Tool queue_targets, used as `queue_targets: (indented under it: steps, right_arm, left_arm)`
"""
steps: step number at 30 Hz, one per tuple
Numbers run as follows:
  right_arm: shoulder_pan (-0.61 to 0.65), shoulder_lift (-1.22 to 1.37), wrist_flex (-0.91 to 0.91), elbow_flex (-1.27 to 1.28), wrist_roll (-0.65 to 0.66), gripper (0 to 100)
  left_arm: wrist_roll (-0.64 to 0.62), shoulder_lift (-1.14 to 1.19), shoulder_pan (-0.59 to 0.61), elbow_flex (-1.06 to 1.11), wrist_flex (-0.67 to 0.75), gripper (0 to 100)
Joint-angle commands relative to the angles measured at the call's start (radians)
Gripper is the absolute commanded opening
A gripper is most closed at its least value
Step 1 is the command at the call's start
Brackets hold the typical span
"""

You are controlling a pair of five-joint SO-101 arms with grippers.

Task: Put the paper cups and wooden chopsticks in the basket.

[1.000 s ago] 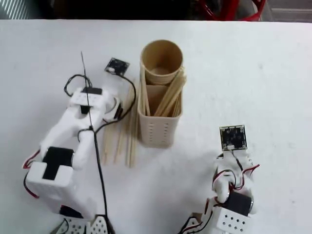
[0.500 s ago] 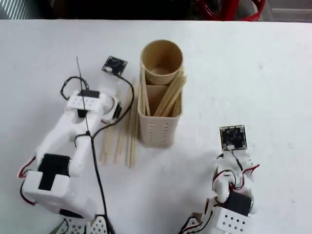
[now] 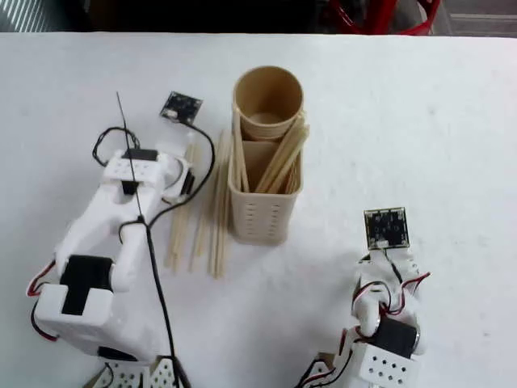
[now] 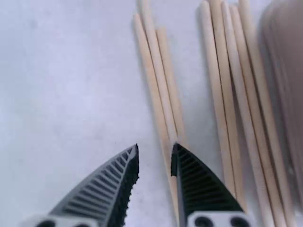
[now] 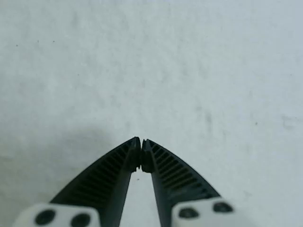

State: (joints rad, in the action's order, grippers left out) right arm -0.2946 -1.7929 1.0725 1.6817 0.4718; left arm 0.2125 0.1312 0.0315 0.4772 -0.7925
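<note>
In your left wrist view, the wooden chopsticks (image 4: 161, 85) ahead of the left pincer (image 4: 155, 150) run off the frame's edge. One passes under a pincer finger (image 4: 199, 189), its end hidden. Beyond that finger the basket (image 4: 286, 71) is a blur, cut by the edge. From above, the left arm (image 3: 121, 210) covers its pincer. You cannot tell how many paper cups (image 3: 267, 97) are nested.

My high camera looks down over the table (image 3: 452, 121); my wrist cameras sit close above it; the left shares the chopsticks (image 4: 163, 90).
</note>
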Motion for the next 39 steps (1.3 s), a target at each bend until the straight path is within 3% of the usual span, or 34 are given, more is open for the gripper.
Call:
queue_targets:
  steps: [1,16,34,39]
  right_arm:
    - [-0.007,-0.004,0.004,0.009,0.002,1.8]
    - [-0.007,-0.004,0.004,0.009,0.002,1.8]
    - [-0.007,-0.004,0.004,0.009,0.002,1.8]
    - [-0.007,-0.004,0.004,0.009,0.002,1.8]
  left_arm:
    - [0.005,-0.05,0.004,-0.006,0.015,12]
    - [0.006,0.056,-0.028,-0.064,0.005,12]
    - [0.008,0.142,-0.03,-0.18,-0.137,12]
    - [0.002,0.197,-0.036,-0.256,-0.221,6]
